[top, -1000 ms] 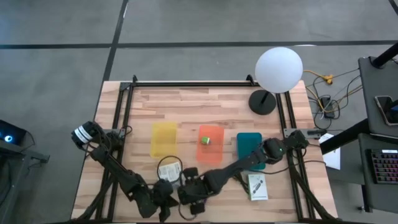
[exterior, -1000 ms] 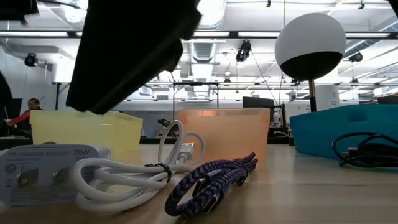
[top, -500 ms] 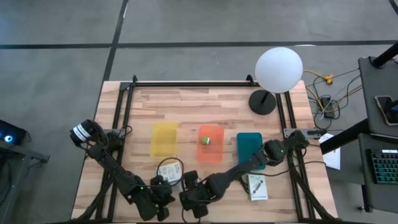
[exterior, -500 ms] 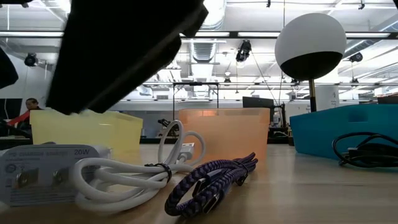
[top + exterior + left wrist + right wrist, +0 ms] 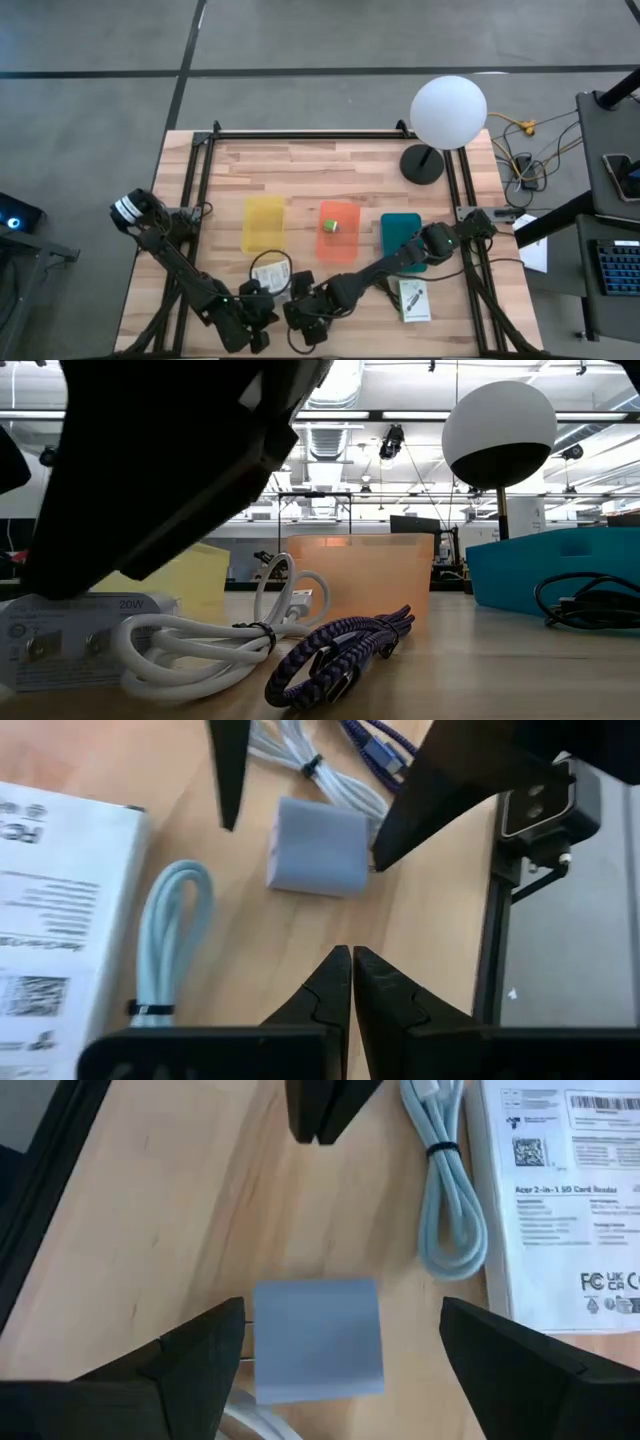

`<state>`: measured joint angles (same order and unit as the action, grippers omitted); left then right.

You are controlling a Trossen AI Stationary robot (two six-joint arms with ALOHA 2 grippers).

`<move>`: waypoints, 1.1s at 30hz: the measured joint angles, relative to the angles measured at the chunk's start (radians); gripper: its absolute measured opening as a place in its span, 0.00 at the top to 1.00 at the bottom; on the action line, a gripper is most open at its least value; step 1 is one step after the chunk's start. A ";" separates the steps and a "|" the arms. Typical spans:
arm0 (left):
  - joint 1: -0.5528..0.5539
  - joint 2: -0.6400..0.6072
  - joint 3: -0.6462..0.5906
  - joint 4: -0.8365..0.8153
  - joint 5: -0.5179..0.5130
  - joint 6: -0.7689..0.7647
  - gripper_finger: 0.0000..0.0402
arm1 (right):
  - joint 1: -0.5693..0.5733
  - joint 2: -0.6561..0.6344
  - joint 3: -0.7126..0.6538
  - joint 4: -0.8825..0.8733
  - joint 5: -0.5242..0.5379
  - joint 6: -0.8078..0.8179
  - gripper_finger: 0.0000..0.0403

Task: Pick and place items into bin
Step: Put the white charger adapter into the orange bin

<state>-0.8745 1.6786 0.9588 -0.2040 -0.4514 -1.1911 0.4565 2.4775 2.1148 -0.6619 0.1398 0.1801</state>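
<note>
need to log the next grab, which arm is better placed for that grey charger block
Right. The right gripper has its jaws open on either side of the grey charger block. The left gripper is shut, with the block ahead of its tips.

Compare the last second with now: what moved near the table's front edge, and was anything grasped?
The right end effector has opened its jaws wider and now straddles the pale grey-blue charger block, fingers open, nothing grasped. The left end effector, shut, edged slightly sideways. The white cord, purple braided cord and the yellow, orange and teal bins stayed put.
</note>
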 joint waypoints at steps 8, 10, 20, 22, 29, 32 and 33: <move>0.000 -0.062 -0.001 -0.090 -0.022 0.030 1.00 | -0.003 0.000 -0.029 -0.005 -0.040 0.052 0.21; 0.000 -0.077 -0.001 -0.097 -0.028 0.031 1.00 | -0.003 0.000 -0.030 -0.005 -0.040 0.053 0.22; 0.000 -0.105 -0.003 -0.108 -0.030 0.056 1.00 | -0.006 0.000 -0.018 -0.006 -0.054 0.030 0.30; 0.000 -0.107 -0.004 -0.109 -0.033 0.056 1.00 | -0.006 0.000 -0.018 -0.006 -0.078 0.028 0.32; -0.002 -0.107 -0.004 -0.122 -0.034 0.054 1.00 | -0.007 0.000 -0.026 -0.005 -0.096 0.025 0.36; -0.002 -0.107 -0.003 -0.122 -0.034 0.055 1.00 | -0.010 0.000 -0.026 -0.005 -0.096 0.014 0.38; -0.002 -0.107 -0.003 -0.122 -0.034 0.055 1.00 | -0.010 0.000 -0.026 -0.006 -0.096 0.009 0.39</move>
<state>-0.8761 1.5715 0.9562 -0.3260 -0.4858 -1.1365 0.4464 2.4775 2.0886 -0.6679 0.0437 0.1889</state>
